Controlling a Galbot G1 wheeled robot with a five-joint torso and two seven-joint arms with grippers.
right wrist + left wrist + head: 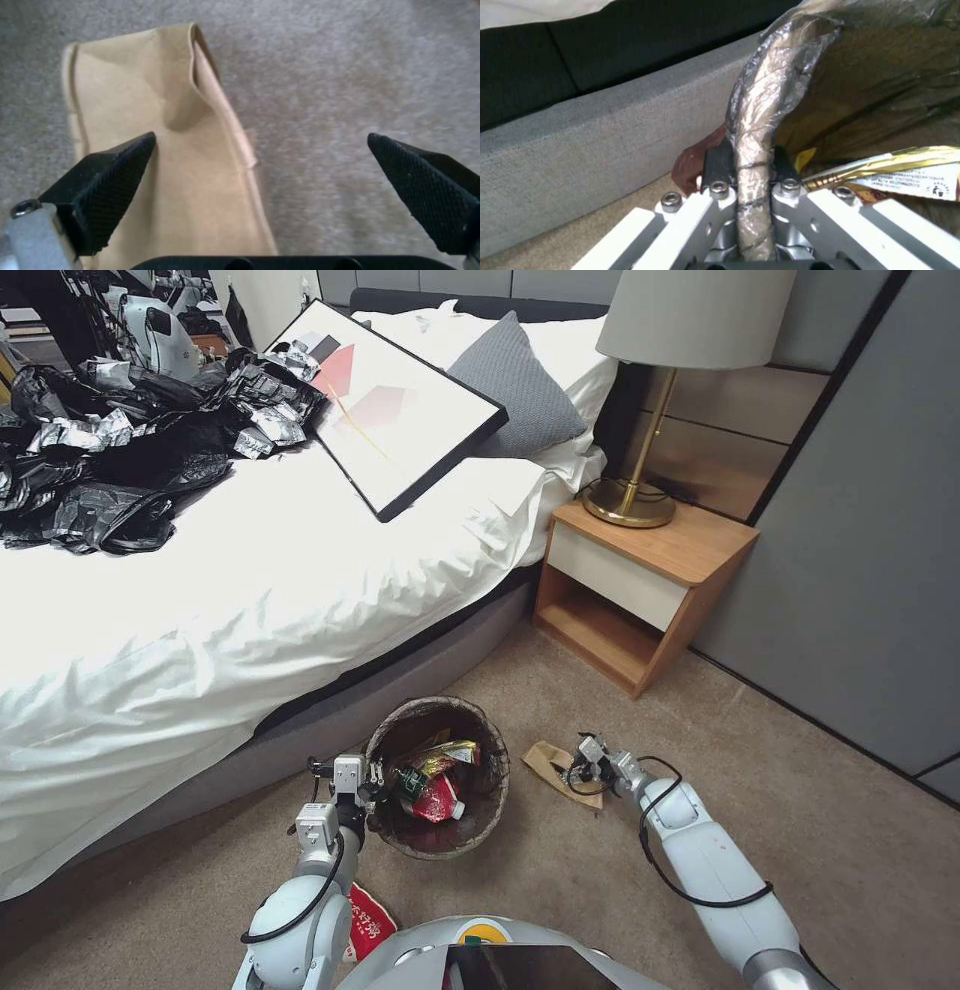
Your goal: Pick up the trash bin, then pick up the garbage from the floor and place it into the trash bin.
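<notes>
Head view: trash bin (pixel 437 777) stands on the carpet floor (pixel 600 870) just beside the bed (pixel 250 600), lined with a dark bag. Inside it lie a red-and-white container (pixel 437 800), a yellow wrapper (pixel 447 755) and a green-labelled piece (pixel 411 783). Left gripper (pixel 374 777) sits at the bin's near-left rim. Right gripper (pixel 580 757) hangs low over the brown paper bag (pixel 553 765), which lies flat on the floor between the bin and the nightstand (pixel 640 580). A red wrapper (pixel 368 925) lies on the floor near the robot's base, beside the left arm.

Left wrist view: left gripper (pixel 752 165) has its fingers (pixel 718 165) narrow, clamped on the trash bin (pixel 760 105) rim with the bag liner folded over it, one finger outside, one inside. Yellow wrapper (pixel 905 170) lies inside the bin just past the inner finger. Grey bed base (pixel 605 150) runs close behind.

Right wrist view: right gripper (pixel 260 157) has its fingers (pixel 107 180) spread wide, holding nothing. Brown paper bag (pixel 165 150) lies on the floor (pixel 350 75) below, under one finger and reaching into the gap; the other finger is over bare carpet. Cannot tell if any finger touches the bag.
</notes>
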